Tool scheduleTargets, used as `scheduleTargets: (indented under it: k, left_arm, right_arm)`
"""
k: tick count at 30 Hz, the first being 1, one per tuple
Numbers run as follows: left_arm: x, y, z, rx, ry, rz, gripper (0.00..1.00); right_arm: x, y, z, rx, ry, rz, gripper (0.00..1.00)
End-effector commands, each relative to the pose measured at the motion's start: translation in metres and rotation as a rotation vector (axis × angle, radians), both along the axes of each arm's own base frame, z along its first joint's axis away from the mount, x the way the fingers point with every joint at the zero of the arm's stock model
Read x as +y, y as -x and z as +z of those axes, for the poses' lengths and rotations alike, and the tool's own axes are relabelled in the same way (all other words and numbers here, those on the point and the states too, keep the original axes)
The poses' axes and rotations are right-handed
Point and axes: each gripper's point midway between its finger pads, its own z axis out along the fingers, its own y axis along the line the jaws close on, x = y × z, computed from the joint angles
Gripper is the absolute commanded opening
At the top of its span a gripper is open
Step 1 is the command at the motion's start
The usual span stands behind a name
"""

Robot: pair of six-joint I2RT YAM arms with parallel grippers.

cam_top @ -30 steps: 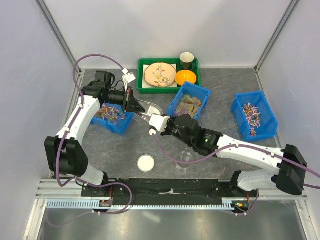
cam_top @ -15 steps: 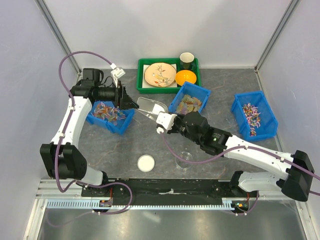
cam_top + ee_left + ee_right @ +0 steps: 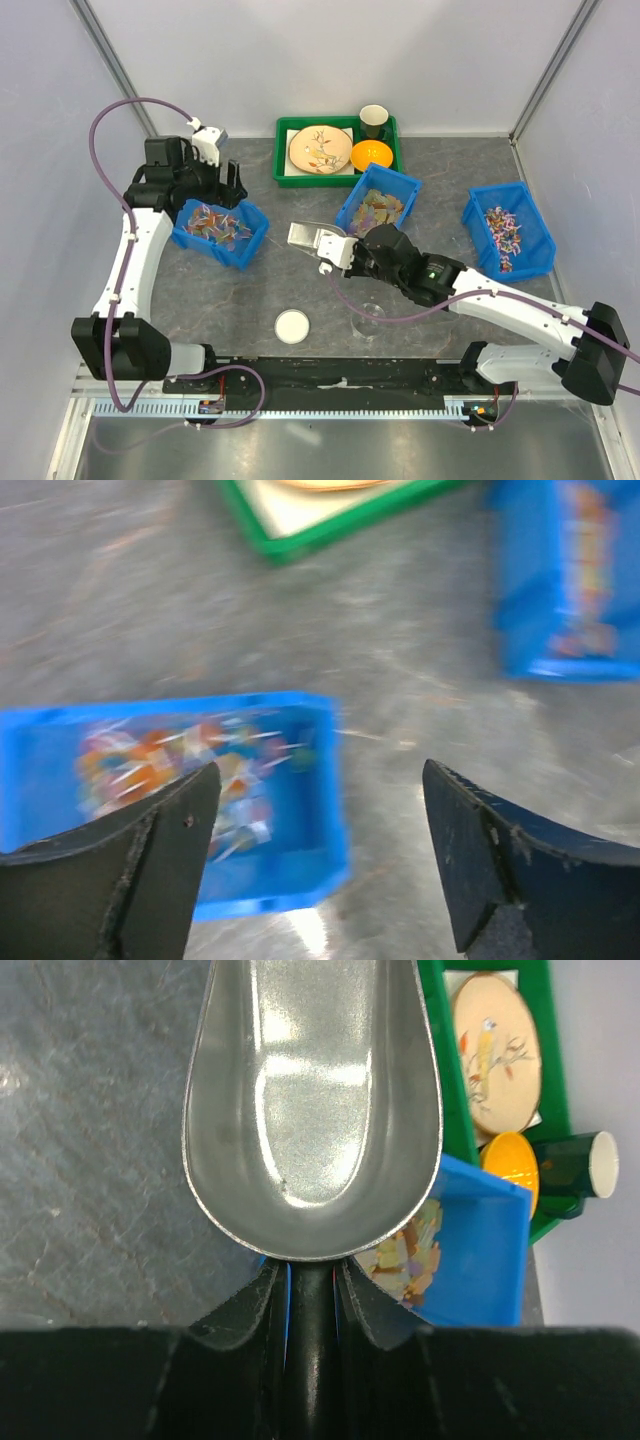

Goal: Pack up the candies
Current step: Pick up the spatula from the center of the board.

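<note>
The candies [image 3: 215,222] are small bright wrapped sweets in the left blue bin [image 3: 250,245]; they show blurred in the left wrist view [image 3: 170,765]. My left gripper [image 3: 228,182] hovers over the bin's far edge, open and empty [image 3: 318,775]. My right gripper [image 3: 338,250] is shut on the black handle of an empty metal scoop [image 3: 308,237] and holds it above the table between the left and middle bins. The scoop bowl [image 3: 312,1110] fills the right wrist view, with the handle between the fingers [image 3: 312,1280].
A middle blue bin [image 3: 400,185] holds pastel packets [image 3: 415,1250]. A right blue bin [image 3: 535,235] holds tiny sweets. A green tray [image 3: 283,150] carries a plate, an orange bowl and a green cup. A white lid [image 3: 292,325] and a clear jar [image 3: 370,316] stand near the front.
My left gripper has drawn back up and left, away from the scoop, and now hangs over the left bin. My right gripper has carried the scoop slightly toward the front.
</note>
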Motion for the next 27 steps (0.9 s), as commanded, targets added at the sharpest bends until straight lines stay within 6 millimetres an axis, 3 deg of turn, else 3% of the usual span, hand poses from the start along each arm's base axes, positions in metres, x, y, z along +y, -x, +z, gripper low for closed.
scheduleTargets:
  k: [1,10,22,27]
  left_arm:
    - [0.072,-0.030,-0.004,-0.057,-0.200,0.323,0.91]
    - [0.129,-0.049,-0.057,0.084,-0.399,0.468,0.93]
    - [0.133,-0.049,-0.065,0.129,-0.405,0.476,0.86]
    - [0.139,-0.049,-0.071,0.157,-0.405,0.546,0.69]
  right_arm:
    - [0.005,-0.002,0.012,0.011,-0.036,-0.005,0.00]
    - [0.004,0.003,0.001,0.055,-0.049,0.007,0.00]
    - [0.005,0.006,-0.011,0.076,-0.028,0.025,0.00]
    - [0.006,0.008,-0.015,0.086,-0.026,0.029,0.00]
